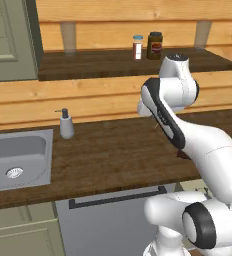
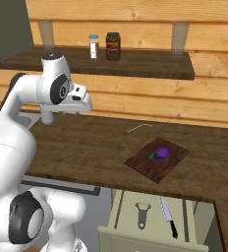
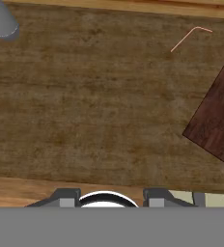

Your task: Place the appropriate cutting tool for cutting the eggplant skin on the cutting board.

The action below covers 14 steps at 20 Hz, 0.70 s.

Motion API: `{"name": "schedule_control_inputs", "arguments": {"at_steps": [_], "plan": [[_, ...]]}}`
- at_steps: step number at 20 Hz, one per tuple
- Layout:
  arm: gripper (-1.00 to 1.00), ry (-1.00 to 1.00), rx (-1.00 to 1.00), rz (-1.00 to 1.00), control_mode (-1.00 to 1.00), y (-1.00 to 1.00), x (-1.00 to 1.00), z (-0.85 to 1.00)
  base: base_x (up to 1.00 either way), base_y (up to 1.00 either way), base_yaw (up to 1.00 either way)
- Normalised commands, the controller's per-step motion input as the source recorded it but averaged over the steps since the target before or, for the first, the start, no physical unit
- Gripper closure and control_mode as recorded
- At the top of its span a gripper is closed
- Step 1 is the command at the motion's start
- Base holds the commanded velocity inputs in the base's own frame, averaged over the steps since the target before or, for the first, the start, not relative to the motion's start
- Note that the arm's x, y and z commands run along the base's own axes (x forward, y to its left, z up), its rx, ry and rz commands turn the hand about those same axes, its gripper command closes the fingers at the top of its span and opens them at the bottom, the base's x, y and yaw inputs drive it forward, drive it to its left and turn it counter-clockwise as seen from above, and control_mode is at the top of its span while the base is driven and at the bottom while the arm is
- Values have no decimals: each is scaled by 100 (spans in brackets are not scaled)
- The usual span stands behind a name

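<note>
Eggplant [image 2: 161,153] lies on cutting board [image 2: 156,158] at desk [image 2: 86,147] right side. Peeler [image 2: 142,214], knife [image 2: 168,216] in open drawer [image 2: 117,236] below. Gripper [image 3: 105,197] above bare desk, released, grasping nothing.

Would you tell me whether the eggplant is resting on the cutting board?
Touching: in the right base view the eggplant lies on the cutting board, with board showing all around it.
</note>
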Motion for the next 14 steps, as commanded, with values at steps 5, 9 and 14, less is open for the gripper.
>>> {"name": "schedule_control_inputs", "arguments": {"at_steps": [5, 9, 14], "plan": [[-100, -12, 0, -1, -100, -15, -57, -5, 0, 0, 0], [-100, -9, 16, -10, -100, -97, -99, -54, 0, 0, 0], [-100, 13, 22, -9, -100, -100, -69, -50, 0, 0, 0]]}}
